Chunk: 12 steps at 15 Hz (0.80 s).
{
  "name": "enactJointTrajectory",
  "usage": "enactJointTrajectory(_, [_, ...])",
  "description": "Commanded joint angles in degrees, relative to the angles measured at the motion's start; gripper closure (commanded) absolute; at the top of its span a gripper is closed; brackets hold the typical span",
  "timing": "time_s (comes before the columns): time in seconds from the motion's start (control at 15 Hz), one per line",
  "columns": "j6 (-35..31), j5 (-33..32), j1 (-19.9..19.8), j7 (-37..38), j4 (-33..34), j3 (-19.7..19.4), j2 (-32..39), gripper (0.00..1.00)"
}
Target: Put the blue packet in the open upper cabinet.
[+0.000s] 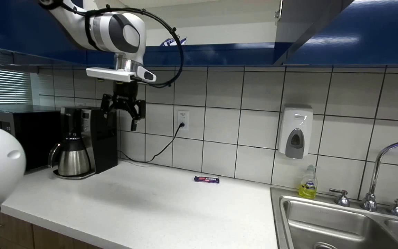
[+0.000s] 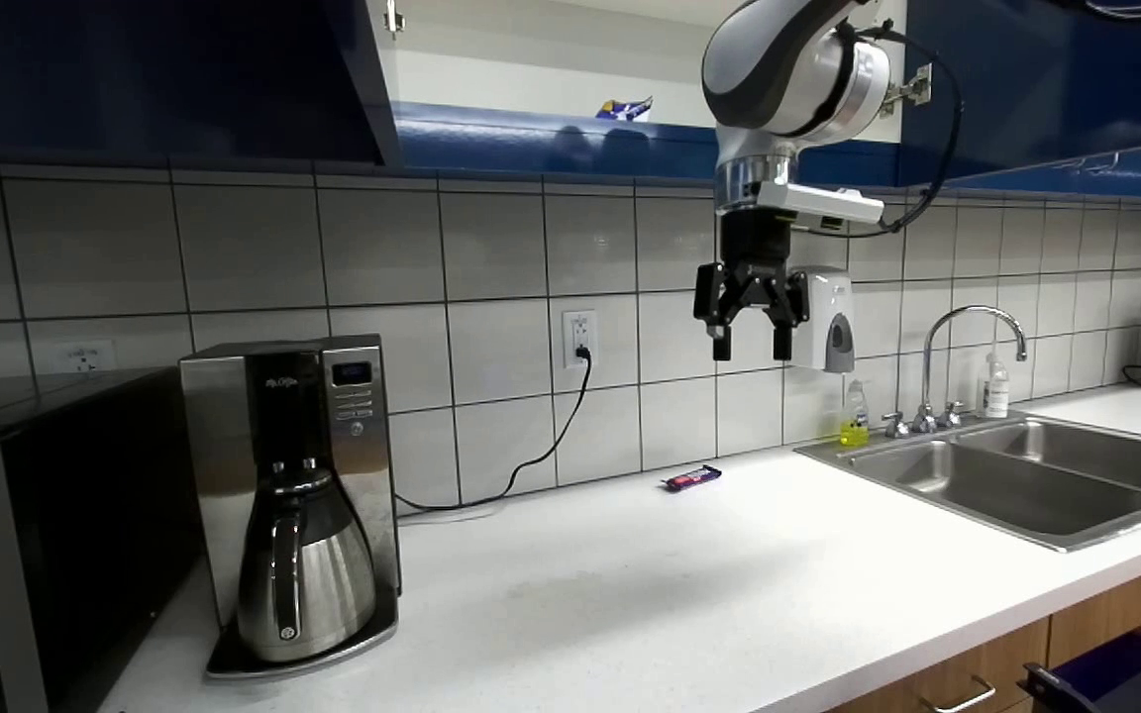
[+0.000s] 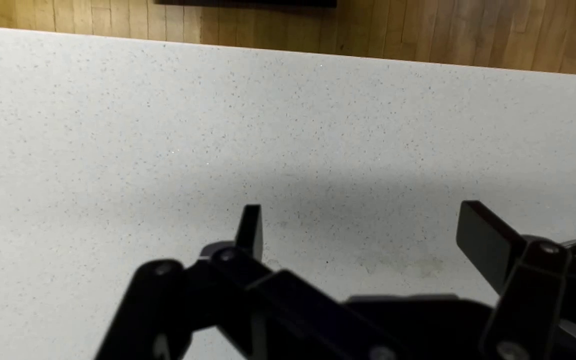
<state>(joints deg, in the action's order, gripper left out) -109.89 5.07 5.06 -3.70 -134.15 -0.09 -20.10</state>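
The blue packet lies in the open upper cabinet, just behind its front lower edge; it shows in both exterior views, its lower part hidden by that edge. The open upper cabinet has a white interior and a blue bottom rail. My gripper is below the cabinet and above the counter, pointing down. It is open and empty, with its fingers apart, in an exterior view and in the wrist view. The packet is out of the wrist view.
A dark bar-shaped wrapper lies on the white counter near the tiled wall. A coffee maker and microwave stand at one end. The sink, soap bottle and wall dispenser are at the other.
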Motion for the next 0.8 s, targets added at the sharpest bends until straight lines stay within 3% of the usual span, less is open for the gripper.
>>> enactJointTrajectory(0.0, [-2.1,0.7,-0.8,-0.5,-0.9,0.3,2.0,0.00])
enactJointTrajectory(0.73, [-18.9,0.0,-0.6,-0.5,-8.6,0.7,2.8,0.00])
